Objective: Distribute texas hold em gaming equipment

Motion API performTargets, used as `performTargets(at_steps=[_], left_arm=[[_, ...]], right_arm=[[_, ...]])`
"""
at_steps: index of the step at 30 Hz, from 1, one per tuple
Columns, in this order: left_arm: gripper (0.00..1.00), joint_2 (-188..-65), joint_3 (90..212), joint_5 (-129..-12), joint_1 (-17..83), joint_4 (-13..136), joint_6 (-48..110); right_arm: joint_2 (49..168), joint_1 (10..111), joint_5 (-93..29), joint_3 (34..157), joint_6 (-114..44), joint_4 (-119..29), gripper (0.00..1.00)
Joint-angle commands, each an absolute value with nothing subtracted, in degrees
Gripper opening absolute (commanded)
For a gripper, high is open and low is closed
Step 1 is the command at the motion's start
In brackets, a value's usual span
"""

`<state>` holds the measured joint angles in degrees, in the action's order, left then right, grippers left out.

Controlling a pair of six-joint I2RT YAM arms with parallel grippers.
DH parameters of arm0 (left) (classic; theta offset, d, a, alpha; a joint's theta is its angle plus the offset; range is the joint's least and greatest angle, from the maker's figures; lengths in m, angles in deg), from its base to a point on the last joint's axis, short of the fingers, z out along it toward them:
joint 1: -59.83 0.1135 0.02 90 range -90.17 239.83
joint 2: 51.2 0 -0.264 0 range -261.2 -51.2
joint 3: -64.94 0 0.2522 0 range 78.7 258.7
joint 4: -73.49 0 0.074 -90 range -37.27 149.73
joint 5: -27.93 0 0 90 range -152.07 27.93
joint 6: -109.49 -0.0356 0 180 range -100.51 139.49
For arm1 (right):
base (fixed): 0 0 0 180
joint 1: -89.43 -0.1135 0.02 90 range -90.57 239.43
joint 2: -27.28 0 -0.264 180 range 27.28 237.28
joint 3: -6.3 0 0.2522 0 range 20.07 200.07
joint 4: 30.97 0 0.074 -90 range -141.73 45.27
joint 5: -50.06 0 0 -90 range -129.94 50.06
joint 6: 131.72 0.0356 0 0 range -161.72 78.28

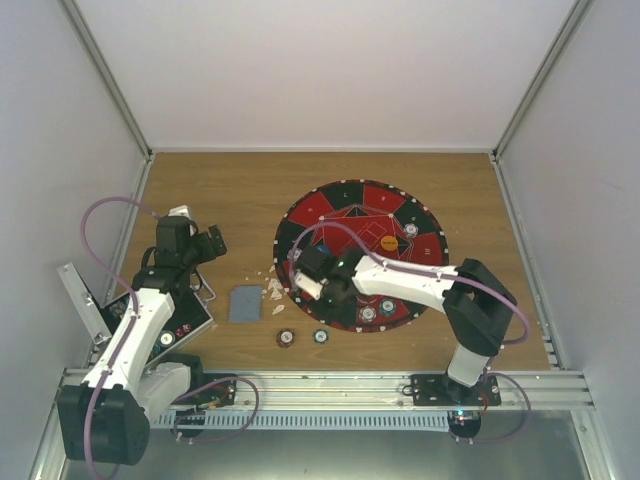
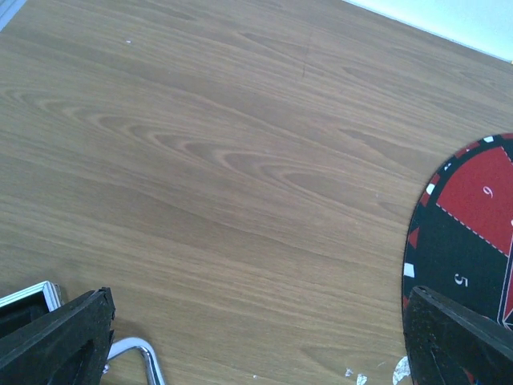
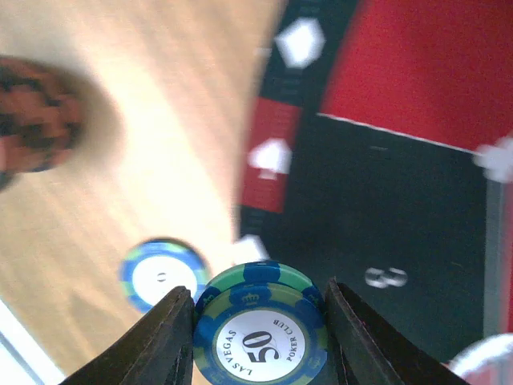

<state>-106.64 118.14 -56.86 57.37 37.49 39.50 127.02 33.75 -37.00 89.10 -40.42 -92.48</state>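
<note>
A blue-and-green poker chip (image 3: 260, 341) marked 50 lies flat between my right gripper's (image 3: 256, 290) fingers, which are shut on it; a second rim shows just behind it. In the top view this gripper (image 1: 310, 278) hangs over the left edge of the round mat (image 1: 345, 205). On the wood lie a red chip (image 1: 286, 338) and a teal chip (image 1: 320, 336). A grey-blue card stack (image 1: 243, 303) lies left of them. More chips (image 1: 411, 230) and an orange disc (image 1: 389, 241) sit on the mat. My left gripper (image 2: 256, 345) is open over bare wood.
The black hinged case (image 1: 170, 322) lies open at the left, beneath my left arm, with its metal handle (image 2: 136, 353) by my left finger. White scraps (image 1: 275, 290) lie beside the mat's left edge. Walls close in the table on three sides.
</note>
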Motion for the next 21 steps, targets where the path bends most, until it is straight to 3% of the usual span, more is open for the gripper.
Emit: performTargets(at_steps=[1, 21], left_arm=[[0.99, -106.25, 119.07, -57.37, 57.37, 38.16, 39.81], [0.99, -106.93, 118.7, -59.64, 57.37, 38.19, 39.26]], right_arm=[[128.27, 28.62, -35.03, 88.44, -41.47, -90.41, 0.32], [130.87, 22.81, -36.98, 83.66, -39.14, -86.83, 0.34]])
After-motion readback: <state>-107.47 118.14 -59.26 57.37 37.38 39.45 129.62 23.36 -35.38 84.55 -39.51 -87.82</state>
